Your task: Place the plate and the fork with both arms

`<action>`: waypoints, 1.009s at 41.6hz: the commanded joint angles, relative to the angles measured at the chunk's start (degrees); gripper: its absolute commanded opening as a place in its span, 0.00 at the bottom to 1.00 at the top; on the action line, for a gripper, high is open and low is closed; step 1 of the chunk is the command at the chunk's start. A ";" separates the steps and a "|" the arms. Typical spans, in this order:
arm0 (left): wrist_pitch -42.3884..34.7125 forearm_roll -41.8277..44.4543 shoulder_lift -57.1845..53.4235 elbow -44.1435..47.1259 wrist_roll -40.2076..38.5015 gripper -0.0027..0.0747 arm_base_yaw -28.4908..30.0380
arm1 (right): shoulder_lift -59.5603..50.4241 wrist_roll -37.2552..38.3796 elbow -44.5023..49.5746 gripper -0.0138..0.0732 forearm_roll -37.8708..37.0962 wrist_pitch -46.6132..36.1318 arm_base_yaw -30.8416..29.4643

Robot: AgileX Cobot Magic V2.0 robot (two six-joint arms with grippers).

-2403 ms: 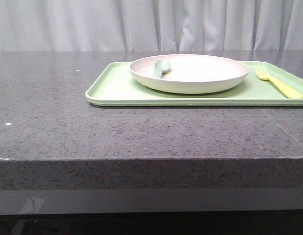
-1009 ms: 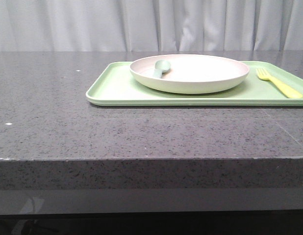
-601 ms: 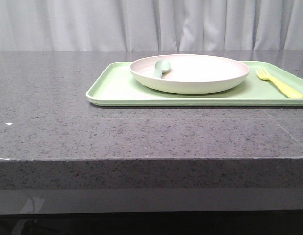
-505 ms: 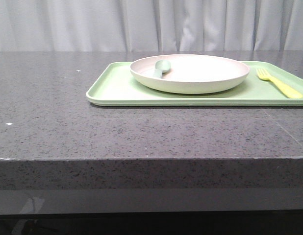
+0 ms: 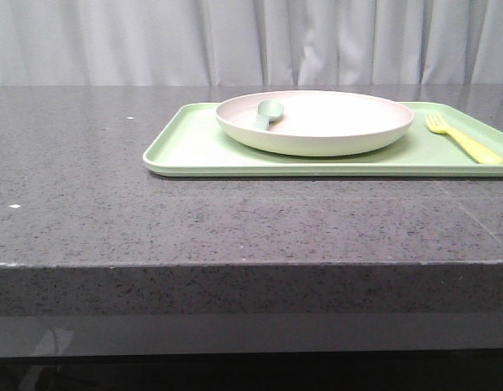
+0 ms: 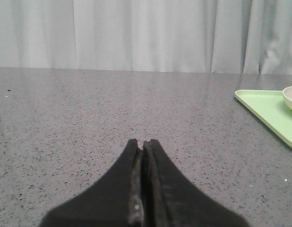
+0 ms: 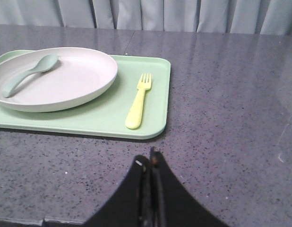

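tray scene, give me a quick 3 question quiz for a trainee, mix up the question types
1. True or false: the fork lies inside the plate.
2. Which utensil rests in the plate? A) the spoon B) a knife C) chopsticks
3. Fill in: the plate and fork both sit on the light-green ____.

Key:
1. False. The fork lies on the tray beside the plate.
2. A.
3. Tray.

Extra for the trainer: the left gripper and right gripper show their fingers pressed together, holding nothing.
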 commanded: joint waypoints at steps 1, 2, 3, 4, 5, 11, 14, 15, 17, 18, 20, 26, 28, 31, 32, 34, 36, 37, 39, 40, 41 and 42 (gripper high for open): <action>-4.85 -0.43 -1.32 0.41 -0.37 0.01 -0.21 | -2.09 -0.57 4.48 0.08 -0.37 -11.87 -0.35; -4.85 -0.43 -1.32 0.41 -0.37 0.01 -0.21 | -2.62 -0.57 5.70 0.08 -0.37 -12.94 -0.35; -4.85 -0.43 -1.32 0.41 -0.37 0.01 -0.21 | -3.37 -0.57 7.21 0.08 -0.37 -14.26 -0.44; -4.85 -0.43 -1.32 0.41 -0.37 0.01 -0.21 | -4.10 -0.57 8.22 0.08 -0.37 -15.39 -0.56; -4.85 -0.43 -1.32 0.41 -0.37 0.01 -0.21 | -4.56 -0.57 9.45 0.08 -0.37 -16.16 -0.61; -4.85 -0.43 -1.32 0.41 -0.37 0.01 -0.21 | -6.48 -0.57 12.05 0.08 -0.37 -17.30 -1.25; -4.85 -0.43 -1.32 0.41 -0.37 0.01 -0.21 | -6.48 -0.57 12.12 0.08 -0.37 -17.34 -1.25; -4.85 -0.43 -1.32 0.41 -0.37 0.01 -0.21 | -6.48 -0.57 12.12 0.08 -0.37 -17.34 -1.25; -4.85 -0.43 -1.32 0.41 -0.37 0.01 -0.21 | -6.48 -0.57 12.12 0.08 -0.37 -17.34 -1.25; -4.85 -0.43 -1.32 0.41 -0.37 0.01 -0.21 | -6.48 -0.57 12.12 0.08 -0.37 -17.34 -1.25; -4.85 -0.43 -1.32 0.41 -0.37 0.01 -0.21 | -6.48 -0.57 12.12 0.08 -0.37 -17.34 -1.25; -4.85 -0.43 -1.32 0.41 -0.37 0.01 -0.21 | -6.48 -0.57 12.12 0.08 -0.37 -17.82 -1.25; -4.85 -0.43 -1.32 0.41 -0.37 0.01 -0.21 | -6.48 0.00 12.12 0.08 -0.37 -18.50 -1.25; -4.85 -0.43 -1.32 0.41 -0.37 0.01 -0.21 | -6.48 1.59 12.12 0.08 -1.59 -19.61 -1.25; -4.85 -0.43 -1.32 0.41 -0.37 0.01 -0.21 | -6.48 2.76 12.12 0.08 -2.49 -19.85 -1.25; -4.85 -0.43 -1.32 0.41 -0.37 0.01 -0.21 | -6.48 3.95 12.12 0.08 -3.30 -19.98 -1.25; -4.85 -0.43 -1.32 0.41 -0.37 0.01 -0.21 | -6.48 5.44 12.12 0.08 -4.25 -19.98 -1.25; -4.85 -0.43 -1.32 0.41 -0.37 0.01 -0.21 | -6.48 5.72 12.12 0.08 -4.51 -19.98 -1.25; -4.85 -0.43 -1.32 0.41 -0.37 0.01 -0.21 | -6.48 5.72 12.12 0.08 -4.51 -19.98 -1.25; -4.85 -0.43 -1.32 0.41 -0.37 0.01 -0.21 | -6.48 5.72 12.12 0.08 -4.51 -19.98 -1.25; -4.85 -0.43 -1.32 0.41 -0.37 0.01 -0.21 | -6.48 5.72 12.12 0.08 -4.51 -19.98 -1.25; -4.85 -0.43 -1.32 0.41 -0.37 0.01 -0.21 | -6.48 5.72 12.12 0.08 -4.51 -19.98 -1.25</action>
